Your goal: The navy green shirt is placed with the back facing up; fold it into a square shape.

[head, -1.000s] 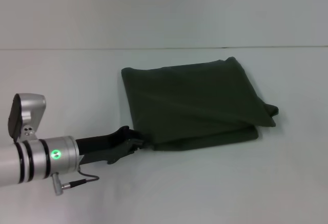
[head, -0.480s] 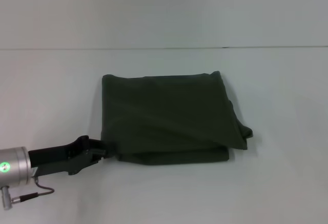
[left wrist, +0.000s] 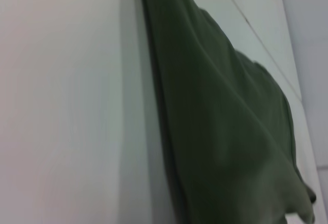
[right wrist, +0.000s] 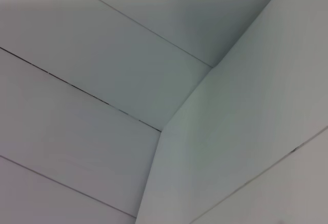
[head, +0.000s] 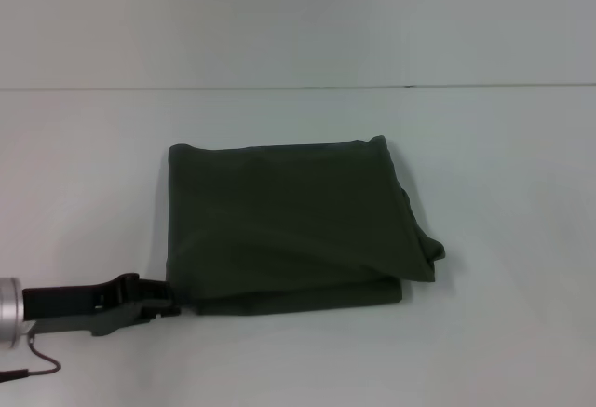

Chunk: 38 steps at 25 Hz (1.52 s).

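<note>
Head view, left gripper (head: 168, 299) jaws at folded navy green shirt (head: 289, 225) near-left corner

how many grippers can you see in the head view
1: the left gripper low on the table, at the near left corner of the folded shirt. The right gripper is out of view.

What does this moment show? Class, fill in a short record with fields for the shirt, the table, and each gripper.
shirt: the shirt lies folded into a rough square on the table, with one corner sticking out on the robot's right
left gripper: the left gripper is low at the shirt's near-left corner, fingertips at the fabric edge
grip: cannot tell whether it is closed on the cloth
right gripper: not in the head view; its wrist camera shows only pale walls
buttons: none visible
</note>
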Available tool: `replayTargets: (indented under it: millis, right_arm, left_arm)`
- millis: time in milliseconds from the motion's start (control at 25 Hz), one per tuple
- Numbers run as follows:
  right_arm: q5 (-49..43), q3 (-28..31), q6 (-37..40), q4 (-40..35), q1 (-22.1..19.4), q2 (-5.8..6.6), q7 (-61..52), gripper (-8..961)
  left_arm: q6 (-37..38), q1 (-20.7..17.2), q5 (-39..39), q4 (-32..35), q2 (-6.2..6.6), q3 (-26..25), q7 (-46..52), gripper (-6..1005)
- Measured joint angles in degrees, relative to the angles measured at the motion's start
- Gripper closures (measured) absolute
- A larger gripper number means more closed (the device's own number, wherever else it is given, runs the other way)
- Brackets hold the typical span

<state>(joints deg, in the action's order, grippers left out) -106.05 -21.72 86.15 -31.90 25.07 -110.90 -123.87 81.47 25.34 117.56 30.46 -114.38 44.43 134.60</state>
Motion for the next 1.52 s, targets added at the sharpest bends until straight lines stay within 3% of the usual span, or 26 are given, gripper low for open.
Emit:
replayTargets:
  millis: [160, 280, 360, 520, 560, 600, 760, 960, 1120, 1240, 1520]
  right_arm:
    - [-0.1, 0.0, -0.1, 0.0, 0.0, 0.15, -0.1, 325]
    - [-0.1, -0.6, -0.1, 0.0, 0.0, 0.25, -0.2, 325]
    - [-0.2, -1.3, -0.1, -0.1, 0.0, 0.29, -0.2, 325]
    - [-0.3, -2.6, -0.3, -0.1, 0.0, 0.32, 0.1, 325]
    - [-0.3, -2.6, -0.3, 0.0, 0.0, 0.27, 0.2, 325]
    - [-0.3, -2.6, -0.3, 0.0, 0.1, 0.23, 0.3, 325]
    - [-0.3, -2.8, -0.3, 0.0, 0.3, 0.16, 0.4, 325]
    - [-0.3, -3.4, -0.3, 0.0, 0.3, 0.0, 0.4, 325]
    - [-0.3, -3.5, -0.3, 0.0, 0.0, -0.03, 0.4, 325]
    - [-0.3, -3.3, -0.2, 0.0, -0.2, 0.08, 0.3, 326]
    - [-0.3, -3.5, 0.1, -0.1, -0.2, 0.28, 0.1, 326]
  left_arm:
    - [5.9, -0.6, 1.6, 3.1, 1.16, -1.7, 0.8, 776]
    - [11.3, -1.9, 1.6, 6.2, 1.58, -7.8, 0.3, 702]
    - [14.2, -2.6, 0.2, 7.4, 1.06, -12.9, -0.9, 654]
    - [14.8, 0.4, -3.1, 2.0, -1.67, -16.0, -3.7, 559]
    - [14.8, 0.4, -3.1, 2.0, -1.67, -16.0, -3.7, 535]
    - [11.6, 4.0, -3.0, -2.0, -3.31, -15.2, -4.3, 511]
    - [4.2, 7.7, -2.0, -4.3, -5.51, -12.6, -3.3, 260]
    - [-4.0, 9.8, -1.8, -5.2, -7.04, -9.9, -2.6, 79]
    - [-7.9, 9.7, -1.8, -5.3, -6.66, -6.9, -1.3, 45]
    - [-8.7, 8.4, -2.2, -5.0, -5.67, -7.2, -1.2, 37]
    - [-2.1, 5.6, -3.9, -3.4, -2.65, -10.0, -1.7, 42]
